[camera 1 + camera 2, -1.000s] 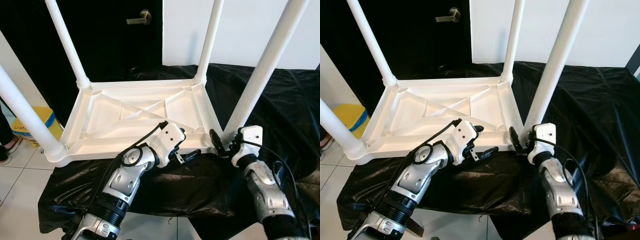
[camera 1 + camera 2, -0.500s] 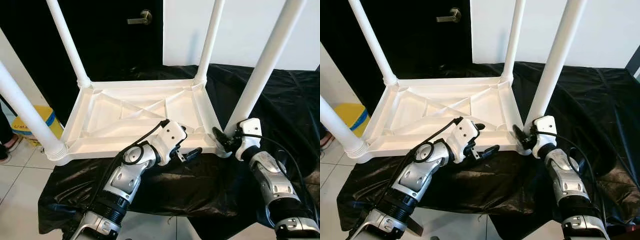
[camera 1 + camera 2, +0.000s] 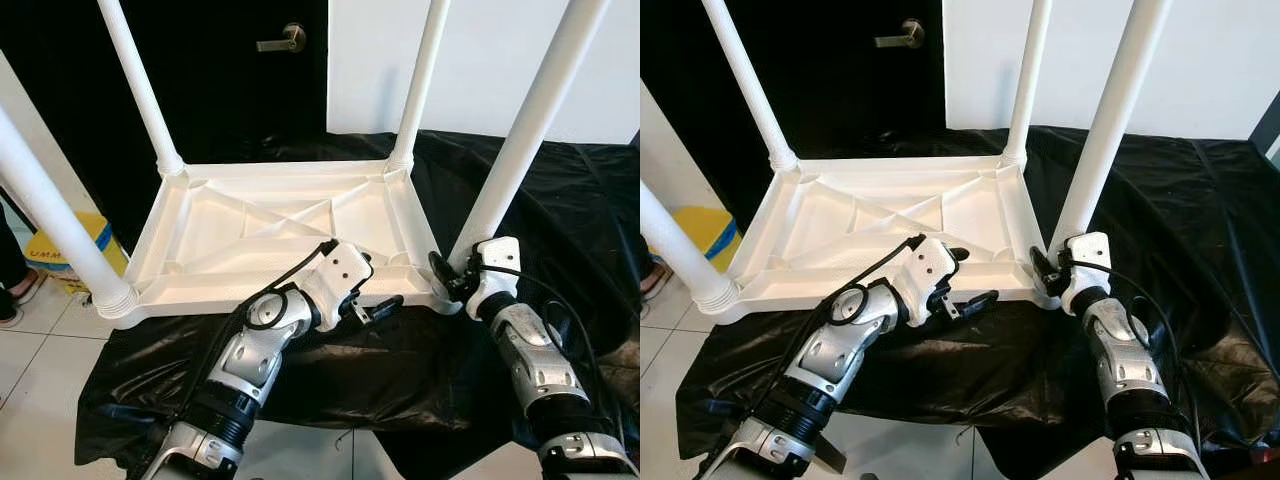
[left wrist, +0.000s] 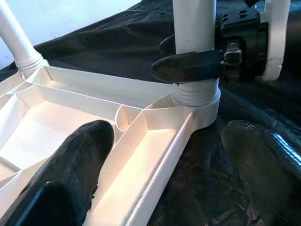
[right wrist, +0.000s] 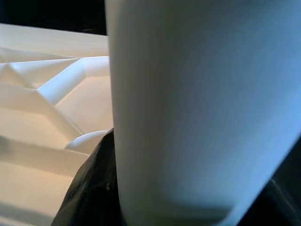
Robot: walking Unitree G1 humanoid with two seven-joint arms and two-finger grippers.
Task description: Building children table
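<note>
White plastic children's table top [image 3: 880, 225], upside down on a black sheet [image 3: 1200, 220]. Four white legs stand up from its corners: far left leg [image 3: 745, 85], far right leg [image 3: 1028, 80], near left leg [image 3: 675, 250], near right leg [image 3: 1110, 120]. Right gripper [image 3: 1050, 272] clasps the near right leg's base. Left gripper [image 3: 965, 278], fingers apart, straddles the near rim. Black door with handle [image 3: 900, 38], far.

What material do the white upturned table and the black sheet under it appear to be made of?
White upturned table: probably moulded plastic, with a smooth, slightly glossy finish; its underside shows cast ribs. Black sheet: apparently thin plastic film, because it is crinkled and has shiny highlights.
</note>
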